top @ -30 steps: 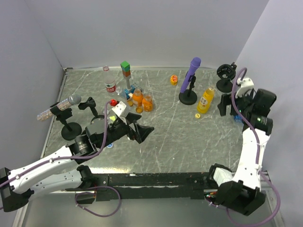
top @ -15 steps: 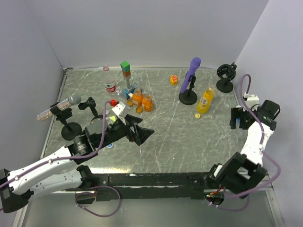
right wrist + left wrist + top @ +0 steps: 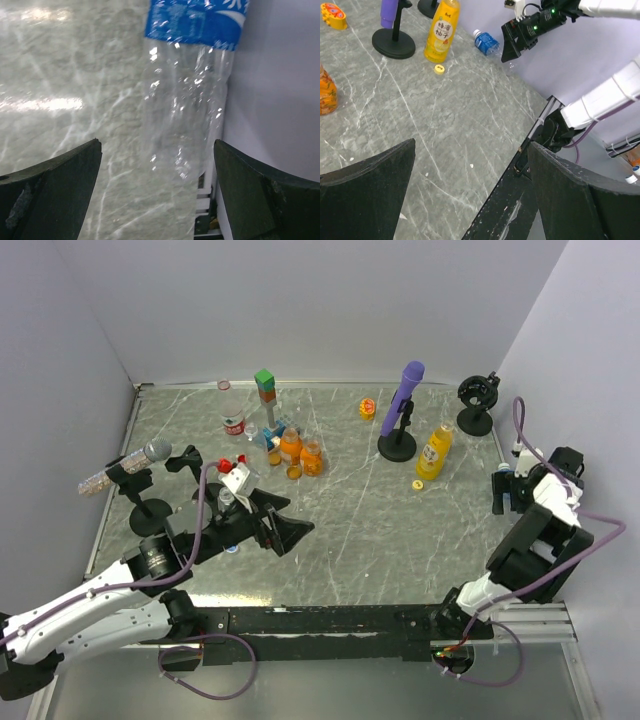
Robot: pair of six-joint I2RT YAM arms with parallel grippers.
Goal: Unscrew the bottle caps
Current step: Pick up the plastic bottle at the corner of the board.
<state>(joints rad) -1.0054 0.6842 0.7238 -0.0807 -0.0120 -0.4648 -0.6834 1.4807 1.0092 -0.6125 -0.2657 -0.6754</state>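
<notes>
Since the clear blue-labelled bottle [image 3: 186, 95] lies on its side at the right edge of the desk [image 3: 60, 75] beside the wall, and looks thin, light and crushable, it is probably best pinched gently mid-body while its white cap [image 3: 477, 34] is turned; right jaws stand wide apart over it, left jaws apart and empty

You see a grey table [image 3: 400, 540] veined with white. Your juice bottle [image 3: 441, 32] is yellow, and so is the small cap [image 3: 439, 69]. The clear bottle [image 3: 186, 110] carries a blue label [image 3: 195, 20] with white marks; the microphone [image 3: 404, 392] is purple.
</notes>
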